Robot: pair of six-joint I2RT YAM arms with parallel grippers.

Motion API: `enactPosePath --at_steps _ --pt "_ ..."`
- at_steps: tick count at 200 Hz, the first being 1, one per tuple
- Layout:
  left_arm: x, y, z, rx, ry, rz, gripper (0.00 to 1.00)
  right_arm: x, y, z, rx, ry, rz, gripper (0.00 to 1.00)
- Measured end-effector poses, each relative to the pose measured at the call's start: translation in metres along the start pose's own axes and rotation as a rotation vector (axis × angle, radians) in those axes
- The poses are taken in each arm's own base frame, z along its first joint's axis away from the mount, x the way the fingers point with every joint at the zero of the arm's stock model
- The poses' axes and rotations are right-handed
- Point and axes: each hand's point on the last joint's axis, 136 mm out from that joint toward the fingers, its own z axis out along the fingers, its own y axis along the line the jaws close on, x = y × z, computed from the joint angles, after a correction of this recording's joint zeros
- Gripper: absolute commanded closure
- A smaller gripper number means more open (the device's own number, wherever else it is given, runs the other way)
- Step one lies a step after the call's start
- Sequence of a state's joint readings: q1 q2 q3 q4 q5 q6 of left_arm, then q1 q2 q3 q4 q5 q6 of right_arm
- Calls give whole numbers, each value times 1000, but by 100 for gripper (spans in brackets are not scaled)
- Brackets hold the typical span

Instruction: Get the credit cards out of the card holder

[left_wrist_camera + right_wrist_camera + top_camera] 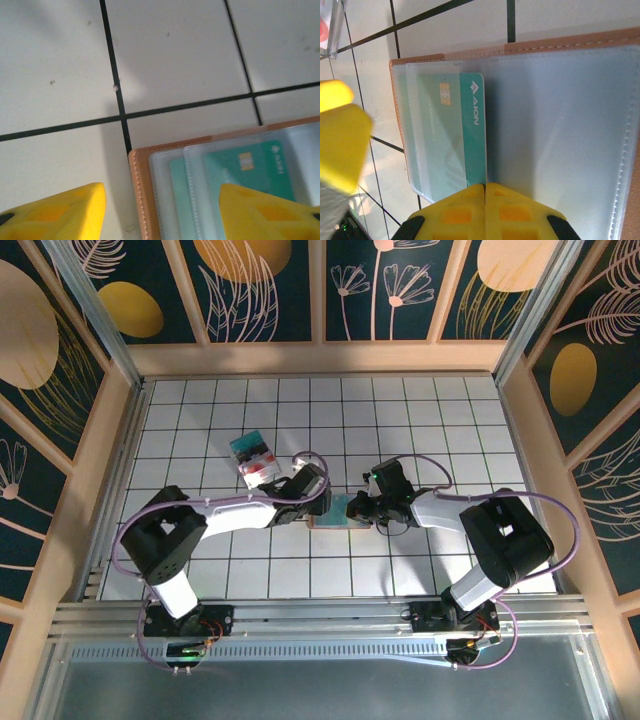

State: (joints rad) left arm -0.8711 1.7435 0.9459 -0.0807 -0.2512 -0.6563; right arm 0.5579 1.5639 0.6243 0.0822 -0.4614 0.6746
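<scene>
Top view: card holder [338,513] lies open on the table [450,420], between left gripper [322,502] and right gripper [362,508]. What look like loose cards [255,457] lie well apart, behind the left arm.

Left wrist: gripper spread wide, straddling the holder's corner. A teal card [250,170] sits in its sleeve.

Right wrist: gripper pinched closed at the holder's edge by that card; whether on card or sleeve, cannot tell.

Judged partly done, with at least one card left.
</scene>
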Motion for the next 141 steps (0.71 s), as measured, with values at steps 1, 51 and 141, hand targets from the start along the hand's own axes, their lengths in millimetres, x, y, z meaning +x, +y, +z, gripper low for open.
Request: enactPosePath --at_steps 1,51,141 --pt "1 0 0 -2 1 2 38 0 0 0 0 0 0 100" --pt "16 -2 14 -36 39 65 38 0 0 0 2 0 -3 99" --pt "16 -6 17 -28 34 74 51 -1 0 2 -33 -27 3 83"
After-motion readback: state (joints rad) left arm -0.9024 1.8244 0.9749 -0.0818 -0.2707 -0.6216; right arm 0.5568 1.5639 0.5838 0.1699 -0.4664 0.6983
